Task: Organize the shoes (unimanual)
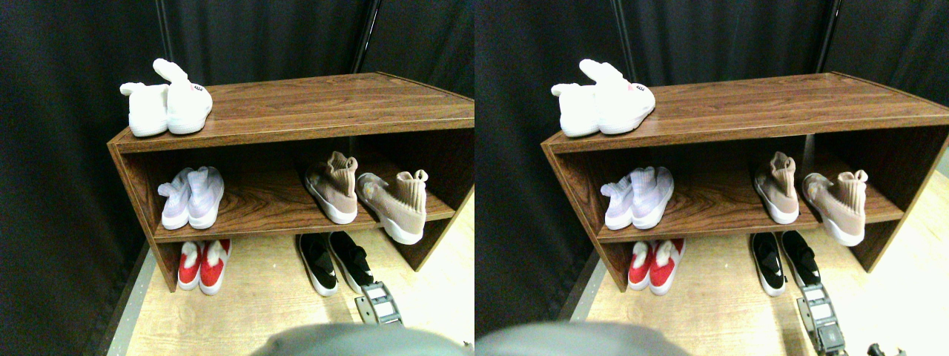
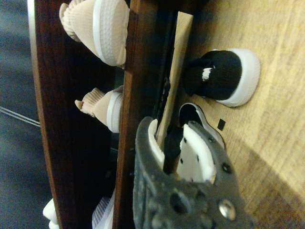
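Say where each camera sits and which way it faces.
Stereo pair view: in front of the shelf unit, looking forward and down at it; the right gripper enters low.
Wrist view: behind the gripper, looking along open jaws at a black slip-on on the floor.
Shared: black slip-ons, tan sneakers, gripper.

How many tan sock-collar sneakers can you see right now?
2, both on the shelf's middle board, right side: one tan sneaker sits fully on it; the other tan sneaker overhangs the front edge. None seems hidden.
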Controlling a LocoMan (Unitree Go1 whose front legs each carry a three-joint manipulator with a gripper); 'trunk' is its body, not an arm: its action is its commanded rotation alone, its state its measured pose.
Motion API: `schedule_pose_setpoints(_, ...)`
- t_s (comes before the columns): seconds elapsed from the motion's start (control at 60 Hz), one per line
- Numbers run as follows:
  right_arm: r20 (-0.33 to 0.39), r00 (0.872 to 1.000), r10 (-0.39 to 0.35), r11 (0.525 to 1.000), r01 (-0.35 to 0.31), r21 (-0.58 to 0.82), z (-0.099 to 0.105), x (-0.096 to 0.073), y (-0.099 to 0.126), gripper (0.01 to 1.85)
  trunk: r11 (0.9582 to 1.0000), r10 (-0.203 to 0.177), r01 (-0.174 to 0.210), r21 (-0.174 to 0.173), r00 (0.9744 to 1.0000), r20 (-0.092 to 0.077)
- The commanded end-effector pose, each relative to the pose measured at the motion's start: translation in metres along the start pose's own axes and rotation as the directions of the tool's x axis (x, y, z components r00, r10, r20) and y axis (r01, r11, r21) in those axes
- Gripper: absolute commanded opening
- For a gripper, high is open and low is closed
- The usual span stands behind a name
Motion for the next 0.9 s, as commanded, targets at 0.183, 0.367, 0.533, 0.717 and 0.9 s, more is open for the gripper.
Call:
schedule_pose_setpoints(0.183, 0.075, 0.997, -0.004, 0.989, -0.007, 0.146, 0.012, 0.003, -0.007, 0.43, 0.9997, -0.012, 0.012, -0.019, 0.9996, 0.026)
schedule_pose_setpoints(0.367, 0.116, 0.993, -0.013, 0.962, -0.019, 0.274, 0.020, 0.003, -0.011, 0.56, 0.9997, -0.019, 0.020, -0.017, 0.9990, 0.041)
schedule_pose_setpoints(0.533, 0.145, 0.989, -0.032, 0.928, -0.025, 0.372, 0.025, 0.000, -0.014, 0.63, 0.9994, -0.029, 0.030, -0.016, 0.9981, 0.054)
schedule_pose_setpoints(0.717, 0.187, 0.980, -0.061, 0.879, -0.036, 0.476, 0.039, -0.007, -0.015, 0.67, 0.9991, -0.039, 0.040, -0.016, 0.9973, 0.062)
schedule_pose_setpoints(0.9, 0.236, 0.970, -0.059, 0.790, -0.099, 0.605, 0.053, -0.013, -0.017, 0.78, 0.9983, -0.055, 0.056, -0.017, 0.9961, 0.070)
